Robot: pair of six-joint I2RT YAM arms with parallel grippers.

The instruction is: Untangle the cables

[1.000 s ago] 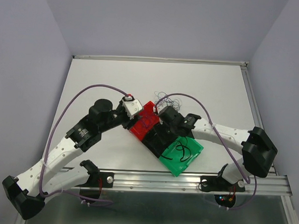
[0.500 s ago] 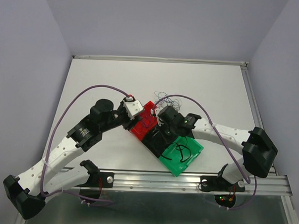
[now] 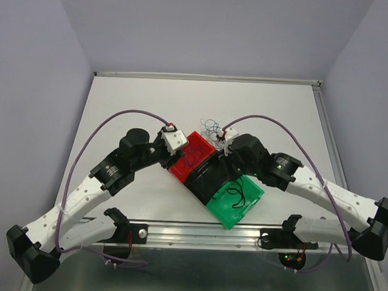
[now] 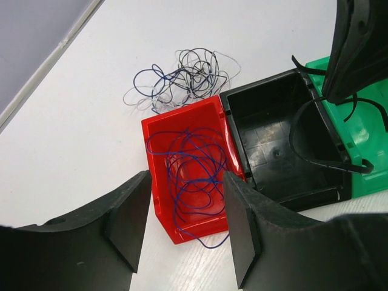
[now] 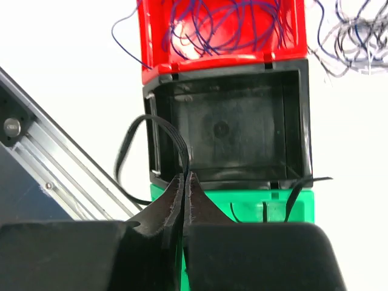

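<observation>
A loose tangle of black, white and blue cables [image 4: 182, 79] lies on the table just beyond the red bin [image 4: 159, 128]; it also shows in the top view [image 3: 211, 127]. A blue cable [image 4: 194, 170] is coiled inside the red bin, one end hanging over its near wall. My left gripper [image 4: 185, 233] hovers open over the red bin's near corner, holding nothing. My right gripper [image 5: 185, 179] is shut on a black cable [image 5: 130, 142] that loops up from the green bin [image 5: 242, 209] over the black bin's edge [image 5: 227, 176].
The red, black [image 3: 202, 181] and green [image 3: 251, 201] bins stand touching in a diagonal row at the table's near middle. An aluminium rail [image 3: 196, 232] runs along the near edge. Both arms' mauve hoses arch above the bins.
My right gripper has gone from open to shut on the black cable, and its wrist has risen and pulled back over the black bin. The left arm has barely moved.
</observation>
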